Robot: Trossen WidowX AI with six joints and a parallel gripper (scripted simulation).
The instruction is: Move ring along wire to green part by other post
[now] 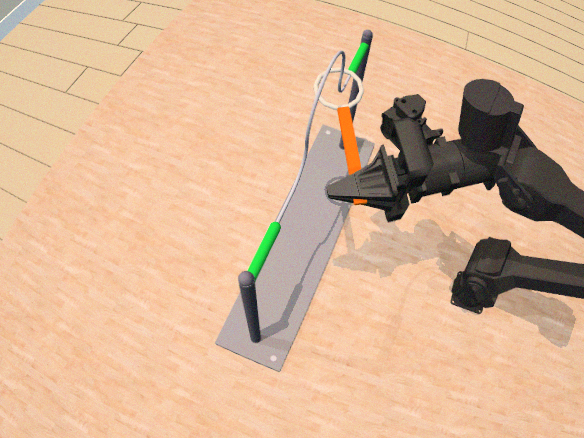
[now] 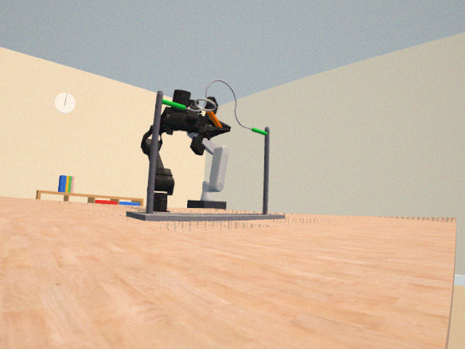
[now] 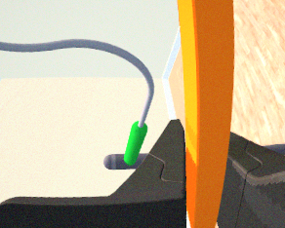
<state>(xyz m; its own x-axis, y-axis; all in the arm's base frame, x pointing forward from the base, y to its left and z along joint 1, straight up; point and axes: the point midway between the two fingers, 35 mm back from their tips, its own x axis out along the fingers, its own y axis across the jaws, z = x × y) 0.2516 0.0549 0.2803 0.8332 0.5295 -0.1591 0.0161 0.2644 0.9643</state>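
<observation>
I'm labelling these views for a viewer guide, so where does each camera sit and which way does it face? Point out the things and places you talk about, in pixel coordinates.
Top: high above the table, looking steeply down at the wire (image 1: 306, 140) (image 2: 235, 103) (image 3: 78, 44); the arm and gripper (image 1: 345, 192) (image 2: 229, 128) (image 3: 184, 128) enter from the right.
Exterior: low at table height, looking roughly level across the base plate (image 1: 265, 320) (image 2: 215, 217) toward the walls; the arm shows behind the wire.
Wrist: on the arm near the gripper, looking out past its fingers, which show low in the picture.
Top and exterior share the whole ring (image 1: 320, 99) (image 2: 214, 105).
</observation>
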